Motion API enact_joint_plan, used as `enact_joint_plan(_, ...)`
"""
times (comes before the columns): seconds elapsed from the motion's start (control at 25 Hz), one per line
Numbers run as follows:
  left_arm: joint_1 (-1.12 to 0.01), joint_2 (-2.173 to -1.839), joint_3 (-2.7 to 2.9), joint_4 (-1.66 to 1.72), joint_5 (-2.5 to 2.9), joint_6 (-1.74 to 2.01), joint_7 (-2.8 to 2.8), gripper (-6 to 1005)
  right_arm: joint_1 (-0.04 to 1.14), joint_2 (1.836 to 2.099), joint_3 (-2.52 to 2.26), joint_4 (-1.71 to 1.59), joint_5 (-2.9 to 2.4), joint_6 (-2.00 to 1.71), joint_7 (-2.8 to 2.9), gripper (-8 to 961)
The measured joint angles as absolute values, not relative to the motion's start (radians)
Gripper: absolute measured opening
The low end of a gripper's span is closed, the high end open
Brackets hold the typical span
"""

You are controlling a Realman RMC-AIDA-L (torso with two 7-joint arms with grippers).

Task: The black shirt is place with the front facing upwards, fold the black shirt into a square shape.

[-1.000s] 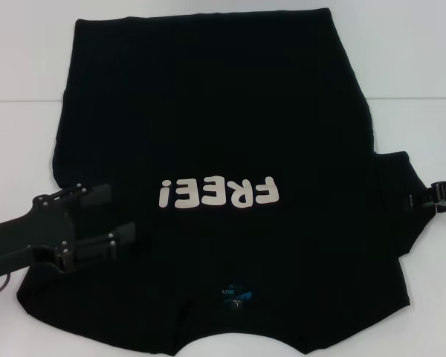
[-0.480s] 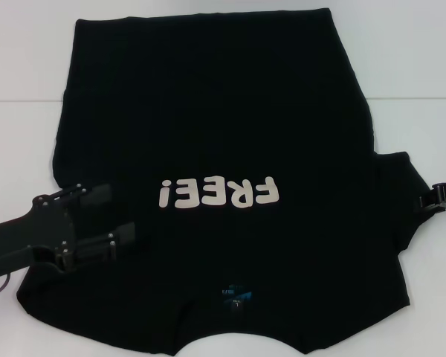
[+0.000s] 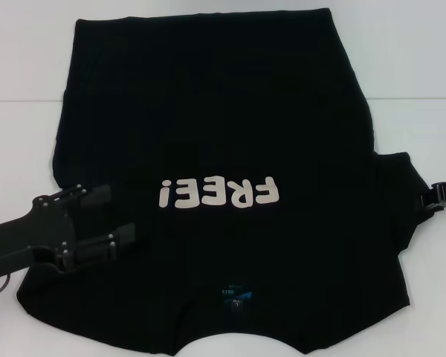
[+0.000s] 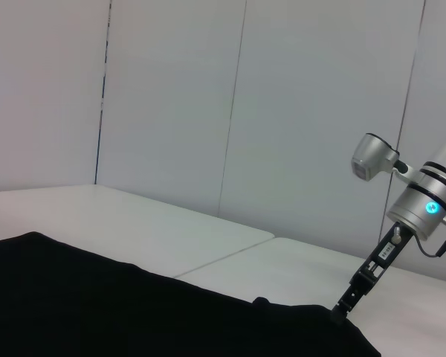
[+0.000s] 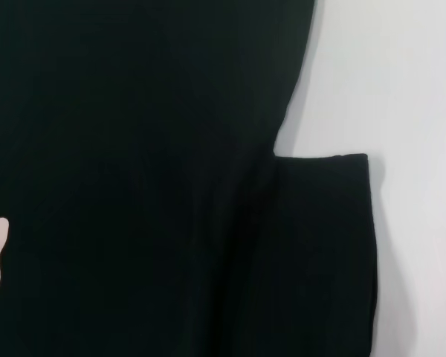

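One black shirt point(image 3: 215, 149) lies flat, front up, on the white surface point(image 3: 416, 67), its collar and small blue neck label point(image 3: 233, 293) nearest the robot and its hem at the far edge. Its long axis therefore runs straight away from the robot, and the pale lettering point(image 3: 217, 194) reads upside down from the head camera. The robot's-right sleeve point(image 3: 398, 193) sticks out sideways; on the robot's-left side no separate sleeve can be made out, the cloth ending in a plain edge, though whether it is folded in cannot be told.

There are two claws. The left claw point(image 3: 119, 219) sits over the shirt's near left shoulder area, its two dark fingers spread apart, pointing inward across the fabric and gripping nothing. The right claw point(image 3: 431, 199) is at the outer edge of the protruding sleeve, just beside or touching its cuff; whether it is released or clenched cannot be told from here.

The relation that matters for the next move is probably this: the sleeve lies directly inward of the right claw, across the shirt's long axis, so the right arm is the nearer one to carry it over the body. The fold looks barely begun.
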State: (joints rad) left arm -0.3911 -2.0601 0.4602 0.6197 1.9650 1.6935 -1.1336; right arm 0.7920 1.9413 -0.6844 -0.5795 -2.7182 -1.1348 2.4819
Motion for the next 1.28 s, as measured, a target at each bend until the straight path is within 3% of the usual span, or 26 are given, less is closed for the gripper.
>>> enact_joint_plan(0.4,-0.394,-2.06,0.459,0.62,1.965,1.694,-1.134,844,0.799,1.946,-0.72,-0.572,-2.718,-1.125,2.48,295)
enact_joint_plan(0.72,-0.393,-2.06,0.458,0.62,1.965,1.694,-1.134,844,0.801,1.947,-0.73,-0.572,-2.718,-1.126,2.48,64)
enact_joint_plan(0.96,-0.392,-2.06,0.458,0.618,1.965,1.694,-1.134,843,0.796,1.945,-0.721,-0.581,-2.704,-1.136,2.471,60)
enact_joint_plan(1.28,-0.39,-2.06,0.457,0.618,1.965,1.694,-1.134,843,0.768,1.921,-0.674,-0.651,-2.652,-1.199,2.454,50)
